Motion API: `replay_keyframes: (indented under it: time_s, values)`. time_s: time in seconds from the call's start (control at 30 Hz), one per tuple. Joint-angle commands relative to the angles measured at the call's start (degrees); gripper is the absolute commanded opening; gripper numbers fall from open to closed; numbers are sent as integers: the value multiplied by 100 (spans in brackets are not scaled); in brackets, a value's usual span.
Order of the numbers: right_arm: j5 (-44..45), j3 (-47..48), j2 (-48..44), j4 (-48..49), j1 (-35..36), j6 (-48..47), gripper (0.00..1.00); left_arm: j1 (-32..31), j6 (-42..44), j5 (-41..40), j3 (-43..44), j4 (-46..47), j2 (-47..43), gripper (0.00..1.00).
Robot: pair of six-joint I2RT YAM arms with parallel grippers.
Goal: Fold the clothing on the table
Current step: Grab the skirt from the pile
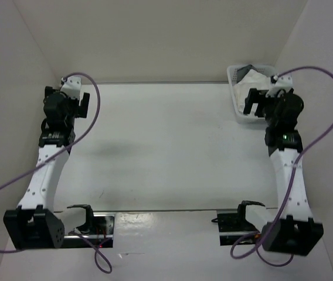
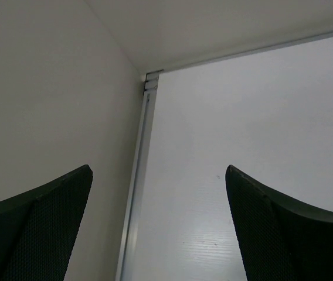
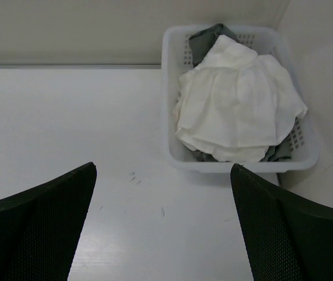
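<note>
The clothing (image 3: 240,108), thin crumpled white fabric, lies heaped in a white mesh basket (image 3: 175,55) at the table's far right corner, not on the tabletop. In the top view the clothing (image 1: 250,79) shows just beyond my right gripper (image 1: 257,102). The right gripper (image 3: 164,167) is open, with only bare table (image 3: 67,117) between its fingers, short of the basket. My left gripper (image 1: 77,100) hangs at the far left. In its own view the left gripper (image 2: 158,170) is open over the table's left edge, holding nothing.
A dark grey garment (image 3: 204,38) lies under the white one in the basket (image 1: 235,76). White walls (image 1: 155,35) enclose the table (image 1: 166,146) at the back and on both sides. A metal rail (image 2: 134,193) runs along the left edge, another rail (image 1: 166,211) along the front.
</note>
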Motion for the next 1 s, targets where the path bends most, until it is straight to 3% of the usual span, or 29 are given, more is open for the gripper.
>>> replay_keyframes:
  time_s: [0.0,0.03,0.13,0.2,0.33,0.5,0.57,0.67,0.73,0.97]
  values:
    - [283,1482,1129,-1199,-73,-118,99,1,-537,-1260,894,-652,723,100]
    - [213,1798,1732,-1793,-74,-213,99,1,-643,-1260,957,-793,881,100]
    - [185,2802,2527,-2395,-127,-670,99,1,-811,-1181,957,-1110,1005,100]
    - [1067,3189,3020,-2485,-127,-671,99,1,-1013,-1312,905,-1250,1216,100]
    - [1679,3401,3566,-2336,-127,-926,99,54,-1233,-1655,615,-1269,1278,100]
    - [1197,3848,4558,-2572,-179,-1269,99,37,-795,-2146,562,-1531,1971,100]
    - [1118,4200,4903,-2643,-232,-1235,99,36,-1003,-2377,1375,-2302,2462,100]
    - [698,4560,5332,-2494,-355,-1173,99,36,-1961,-2281,2842,-3784,3648,100]
    - [643,4648,5543,-2240,-355,-1120,99,36,-2217,-2280,3951,-4220,4256,100]
    - [362,5256,6370,-1756,-680,-900,99,-166,-2640,-1640,4227,-3756,4064,100]
